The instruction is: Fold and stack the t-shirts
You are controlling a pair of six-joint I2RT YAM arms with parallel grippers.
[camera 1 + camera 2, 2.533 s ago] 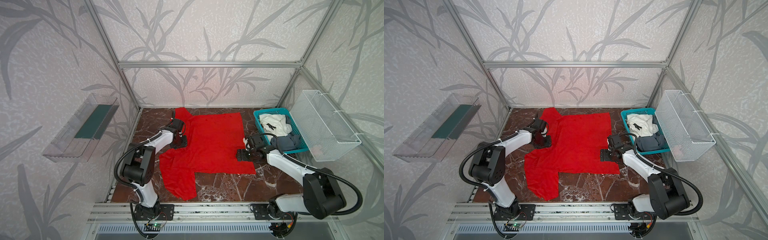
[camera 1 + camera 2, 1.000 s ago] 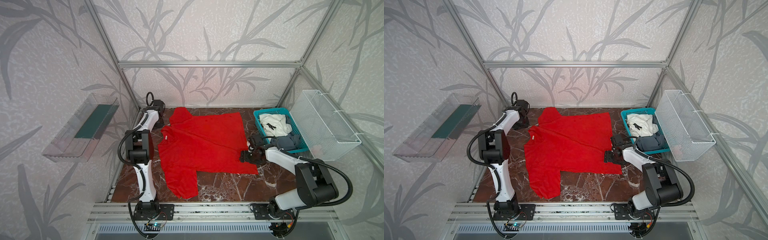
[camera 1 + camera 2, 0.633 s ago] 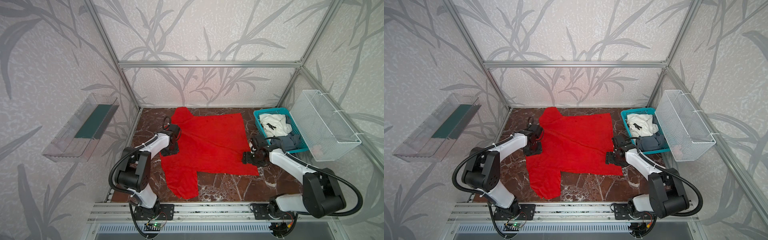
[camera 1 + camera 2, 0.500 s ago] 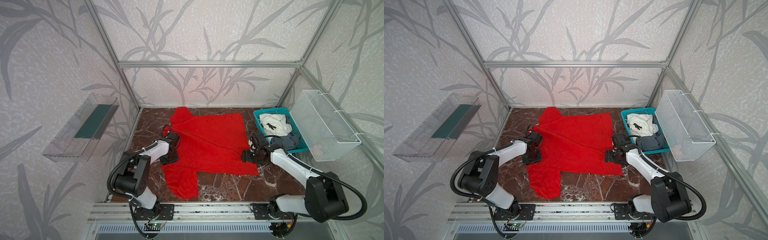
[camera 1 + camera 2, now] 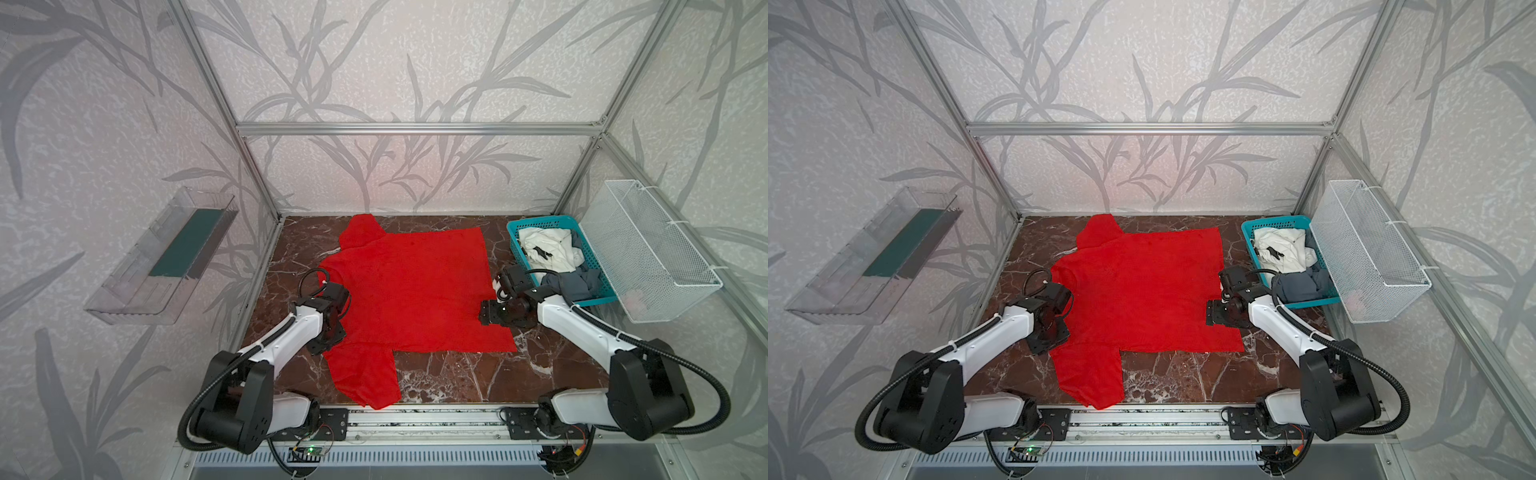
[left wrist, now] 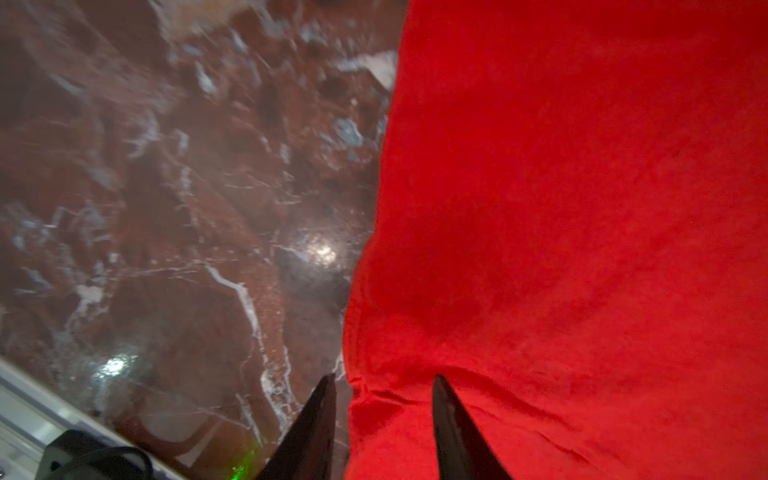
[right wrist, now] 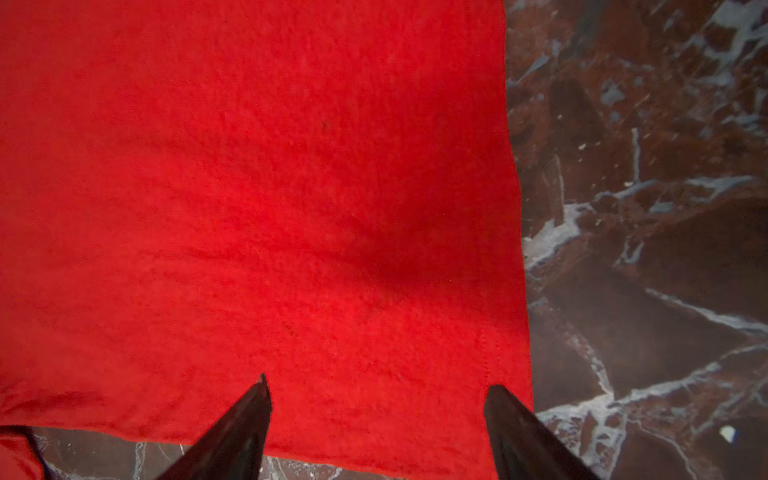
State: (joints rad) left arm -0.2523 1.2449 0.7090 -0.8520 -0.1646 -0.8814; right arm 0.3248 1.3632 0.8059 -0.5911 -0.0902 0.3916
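A large bright red short-sleeved t-shirt (image 5: 415, 291) lies spread almost flat across the dark red-brown marble tabletop (image 5: 449, 374). Its sleeves are toward the left side and its straight hem toward the right, and one sleeve trails to the near edge. The left gripper (image 5: 332, 328) is down at the shirt's left border, just above that near sleeve. In its wrist view the left gripper (image 6: 384, 382) has its two dark fingers set fairly narrowly apart, straddling the cloth's edge, one over bare marble and one on the red fabric, which puckers a little there. From here I can't quite say whether the tips press the cloth, but nothing is pinched between them. The right gripper (image 5: 494, 311) sits low over the opposite side, near the shirt's near right corner. Its wrist view shows the right gripper (image 7: 376, 382) spread wide, both fingers above the red cloth (image 7: 249, 166), the outer one just inside the stitched hem. Behind it, at the back right, a teal plastic lattice basket (image 5: 540, 219) holds a crumpled white t-shirt with a black mark (image 5: 544, 249) and a bunched grey-blue t-shirt (image 5: 577, 282).
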